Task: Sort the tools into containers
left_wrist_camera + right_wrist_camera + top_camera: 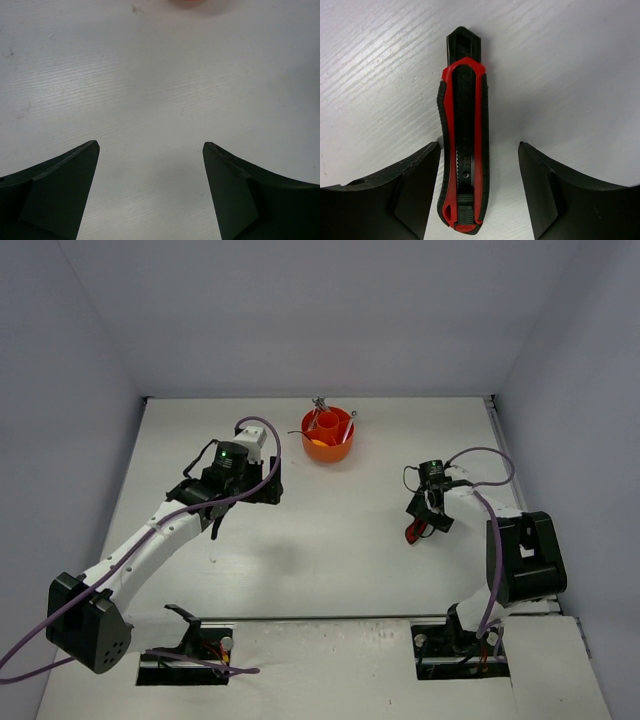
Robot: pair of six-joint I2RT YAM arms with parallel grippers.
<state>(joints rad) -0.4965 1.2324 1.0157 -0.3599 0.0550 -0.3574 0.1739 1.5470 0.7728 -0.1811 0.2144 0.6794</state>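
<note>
The red-black utility knife [465,125] lies flat on the white table between the jaws of my right gripper [479,145]. The jaws are open and stand on either side of it, the left finger [415,180] almost touching, the right one apart. From above, the knife [413,532] shows under the right gripper [422,523]. The round orange tub [328,435] stands at the back centre, with thin tools [319,405] sticking up and something yellow inside. My left gripper [271,480] is open and empty, left of the tub; its wrist view [150,145] shows bare table between the fingers.
The tub's orange edge [190,2] shows blurred at the top of the left wrist view. Grey walls close the table on three sides. The arm bases [455,640] sit at the near edge.
</note>
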